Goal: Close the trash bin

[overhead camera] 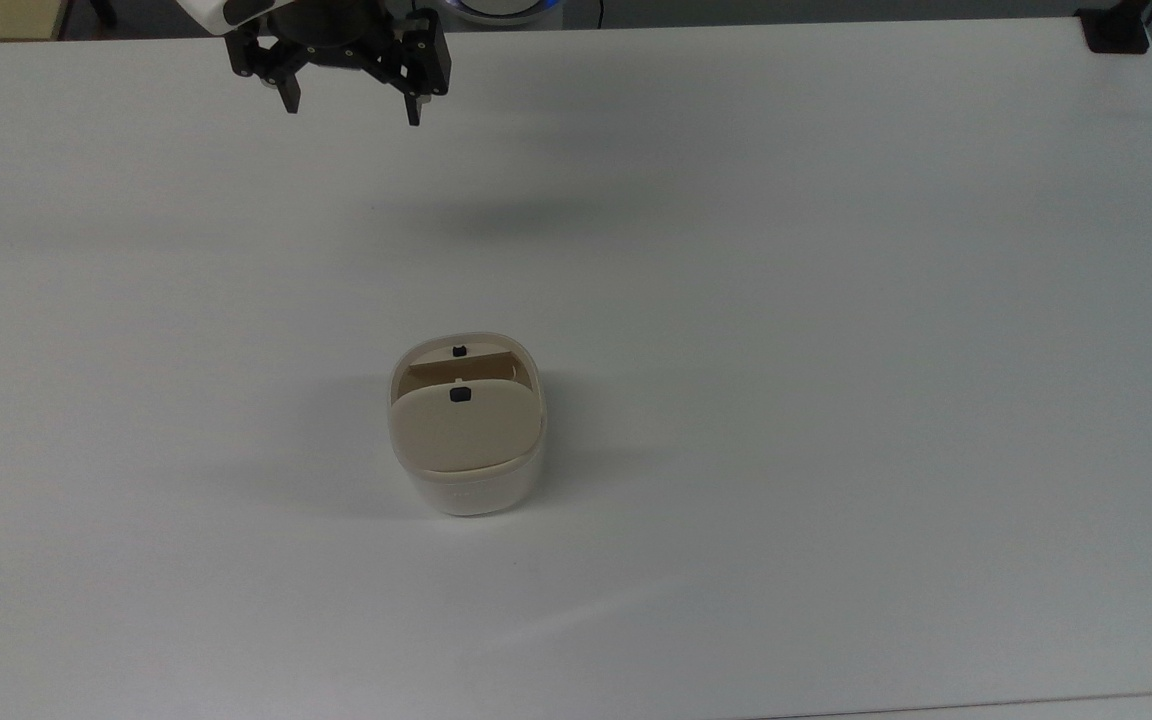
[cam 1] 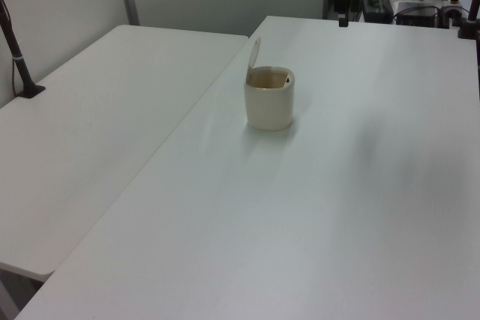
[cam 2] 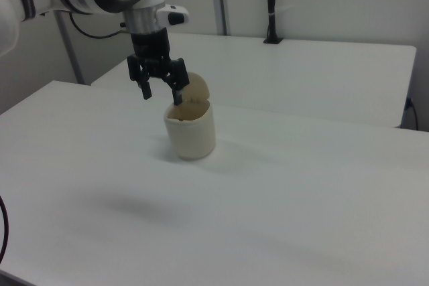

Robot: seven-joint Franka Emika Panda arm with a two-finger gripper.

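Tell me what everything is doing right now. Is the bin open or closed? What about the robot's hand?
Bin: upright on the table, not closed.
Lid: up, hinged open.
Gripper: open, holding nothing, in the air away from the bin.
Table: white, bin on it.

Trash bin (overhead camera: 466,430) on table (overhead camera: 836,300)

The trash bin (overhead camera: 466,485) is cream-white with a beige lid (overhead camera: 456,428); the hand (overhead camera: 350,108) is black.
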